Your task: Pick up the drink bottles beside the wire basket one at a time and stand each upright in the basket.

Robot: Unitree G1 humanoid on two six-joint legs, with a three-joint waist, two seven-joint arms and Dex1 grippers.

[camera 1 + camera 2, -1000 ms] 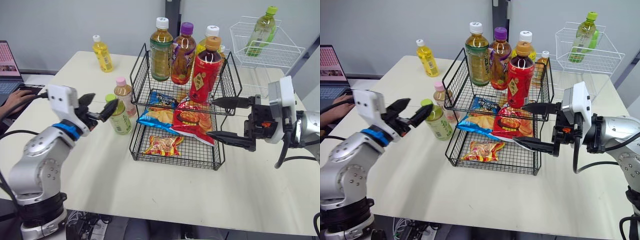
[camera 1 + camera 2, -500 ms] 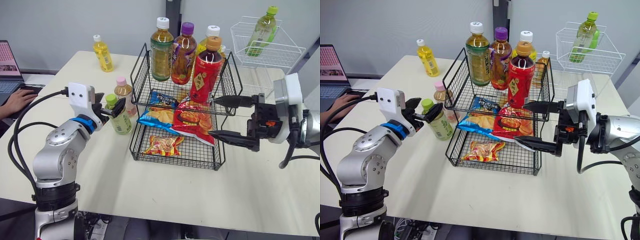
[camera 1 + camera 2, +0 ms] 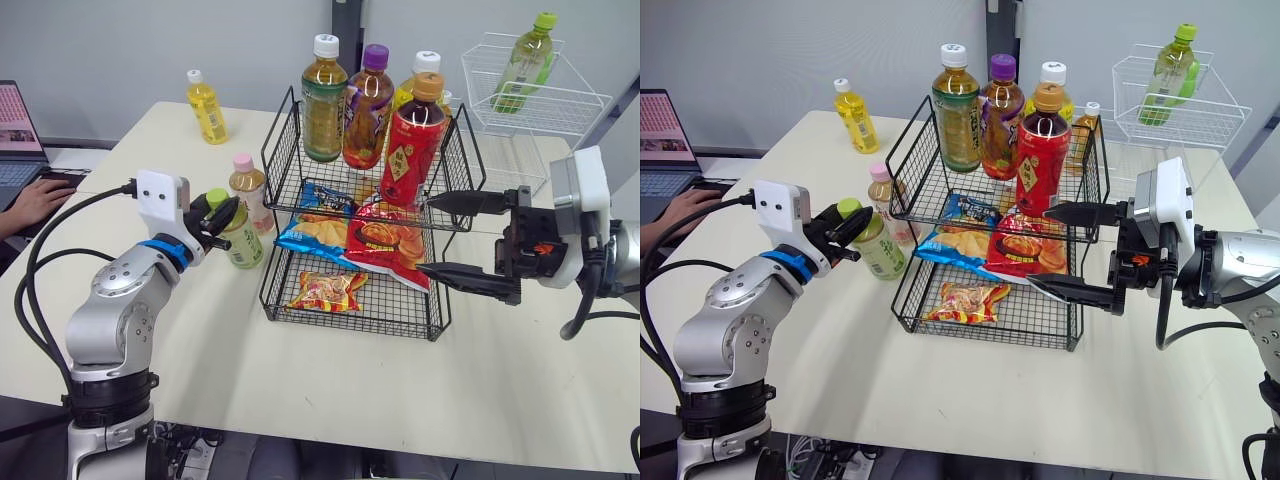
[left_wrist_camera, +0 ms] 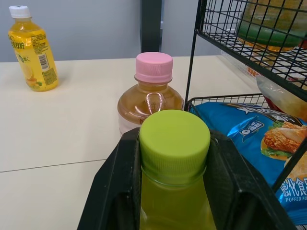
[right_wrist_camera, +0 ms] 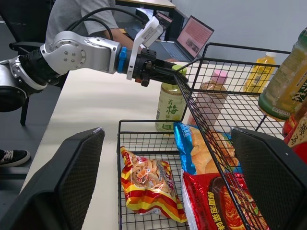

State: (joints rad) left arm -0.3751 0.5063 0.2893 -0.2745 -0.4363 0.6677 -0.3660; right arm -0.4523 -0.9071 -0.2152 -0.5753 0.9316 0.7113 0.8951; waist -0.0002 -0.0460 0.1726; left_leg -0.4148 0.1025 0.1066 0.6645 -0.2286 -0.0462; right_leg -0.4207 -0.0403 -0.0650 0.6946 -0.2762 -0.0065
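Fingers of left gripper clamped at cap and neck of clear plastic bottle: pale green tea, lime-green cap, white label with green print. It stands upright on cream table, just left of black two-tier wire basket, beside pink-capped tea bottle. Right gripper spread wide at the basket's right side.

Green-capped bottle, pink-capped bottle, black wire basket.
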